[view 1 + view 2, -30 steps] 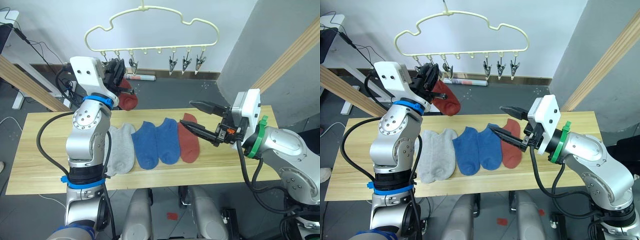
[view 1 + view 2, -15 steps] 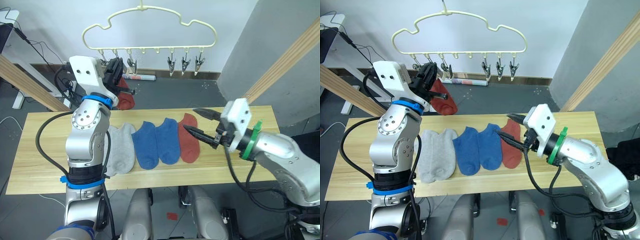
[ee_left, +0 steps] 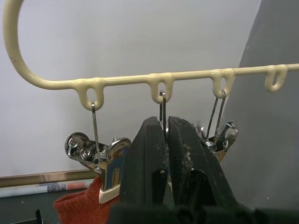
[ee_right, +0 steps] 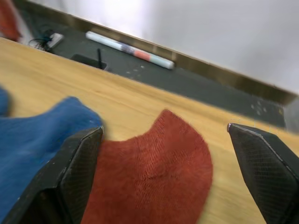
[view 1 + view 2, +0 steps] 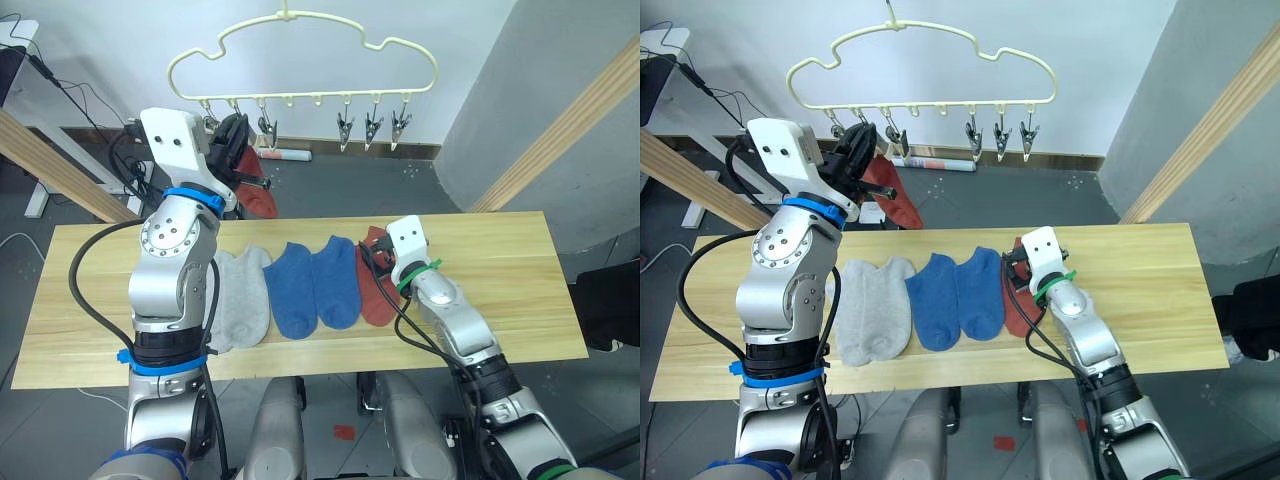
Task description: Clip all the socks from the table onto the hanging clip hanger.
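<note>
The table (image 5: 500,300) spans the view, with five socks in a row near its centre: two grey socks (image 5: 240,300) at nine o'clock of the group, two blue socks (image 5: 315,285) in the middle, and a rust red sock (image 5: 377,288) at three o'clock. Above, at twelve o'clock, hangs the clip hanger (image 5: 300,60). One red sock (image 5: 258,195) already dangles from a clip near its nine o'clock end, so I judge one of six done and five left. The left gripper (image 3: 163,135) is up at the clips, its fingers pressed together around a clip wire. The right gripper (image 4: 173,182) hangs over the rust red sock on the table, fingers spread wide either side of it.
</note>
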`<control>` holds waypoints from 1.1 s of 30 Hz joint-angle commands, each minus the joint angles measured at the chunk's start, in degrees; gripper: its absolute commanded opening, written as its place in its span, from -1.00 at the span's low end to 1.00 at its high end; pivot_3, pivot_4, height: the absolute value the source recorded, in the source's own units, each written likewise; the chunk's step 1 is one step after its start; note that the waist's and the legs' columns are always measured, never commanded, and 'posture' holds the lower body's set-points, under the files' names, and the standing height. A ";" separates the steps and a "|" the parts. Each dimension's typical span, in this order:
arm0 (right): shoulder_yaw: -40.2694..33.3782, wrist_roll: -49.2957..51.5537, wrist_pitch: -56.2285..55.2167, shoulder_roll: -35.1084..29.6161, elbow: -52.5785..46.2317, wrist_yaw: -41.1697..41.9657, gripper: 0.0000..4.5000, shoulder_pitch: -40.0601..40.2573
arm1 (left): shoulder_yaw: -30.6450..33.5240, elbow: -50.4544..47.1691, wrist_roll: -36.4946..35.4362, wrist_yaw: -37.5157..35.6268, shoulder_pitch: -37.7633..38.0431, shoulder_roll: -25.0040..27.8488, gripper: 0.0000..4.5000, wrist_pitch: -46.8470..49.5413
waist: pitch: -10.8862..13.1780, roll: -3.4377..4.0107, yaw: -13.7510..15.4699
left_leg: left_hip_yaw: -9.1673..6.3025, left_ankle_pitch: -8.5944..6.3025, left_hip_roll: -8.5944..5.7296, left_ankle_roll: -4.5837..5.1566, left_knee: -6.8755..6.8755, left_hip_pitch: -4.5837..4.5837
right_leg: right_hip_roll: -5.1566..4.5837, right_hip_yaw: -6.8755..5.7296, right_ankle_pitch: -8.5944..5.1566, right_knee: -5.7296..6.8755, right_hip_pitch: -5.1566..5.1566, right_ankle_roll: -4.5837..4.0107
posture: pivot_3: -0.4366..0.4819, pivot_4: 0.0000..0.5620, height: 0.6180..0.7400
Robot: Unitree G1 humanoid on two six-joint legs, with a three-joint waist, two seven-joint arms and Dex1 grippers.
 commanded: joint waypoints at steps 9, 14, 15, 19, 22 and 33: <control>-5.11 -0.80 0.32 6.38 7.30 -1.81 0.45 0.50 | 0.18 -1.43 0.16 -0.73 -0.28 0.54 -1.00 -0.84 | 0.00 0.00 0.08 | -0.01 0.00 0.00 0.01 0.02 0.04 | -0.01 0.00 0.01 0.05 0.04 0.00 | -0.10 0.46 1.00; -5.17 -1.35 0.46 6.89 5.73 -1.04 -0.37 1.14 | 0.58 -1.49 -0.01 -1.10 -0.14 0.97 -1.00 -0.85 | -0.01 0.01 0.09 | -0.01 0.00 -0.01 0.01 0.02 0.04 | -0.01 0.00 0.01 0.04 0.05 0.00 | -0.09 0.46 1.00; -5.16 -1.42 0.30 6.75 5.19 -0.62 -0.53 1.19 | 0.75 -1.63 -0.32 -1.33 -0.15 1.10 -1.00 -0.69 | -0.01 0.01 0.09 | -0.02 0.00 -0.01 0.01 0.02 0.04 | -0.01 0.00 0.01 0.04 0.05 0.00 | -0.09 0.46 1.00; -3.67 -2.29 0.19 4.67 -0.36 2.95 -0.99 1.24 | 2.55 -2.37 -4.18 -3.35 -0.74 1.79 -1.00 1.46 | -0.01 0.01 0.11 | -0.03 0.00 -0.01 0.01 0.03 0.04 | -0.01 -0.01 0.01 0.04 0.05 0.01 | -0.07 0.47 1.00; 0.74 -2.46 2.47 1.09 -9.25 10.21 -0.99 1.10 | 4.65 -2.84 -8.50 -6.43 -1.44 4.02 -1.00 4.45 | 0.00 0.01 0.10 | -0.02 0.00 -0.01 0.01 0.02 0.01 | -0.01 -0.01 0.01 0.02 0.03 0.02 | -0.06 0.47 1.00; 7.49 -1.96 2.34 2.50 -12.90 21.30 -0.99 -11.65 | 9.49 -4.00 -24.07 -10.10 -5.12 9.12 -1.00 19.01 | -0.01 0.00 0.06 | -0.17 0.04 0.01 -0.07 0.04 0.00 | 0.11 -0.11 0.01 0.04 0.01 0.02 | -0.03 0.42 1.00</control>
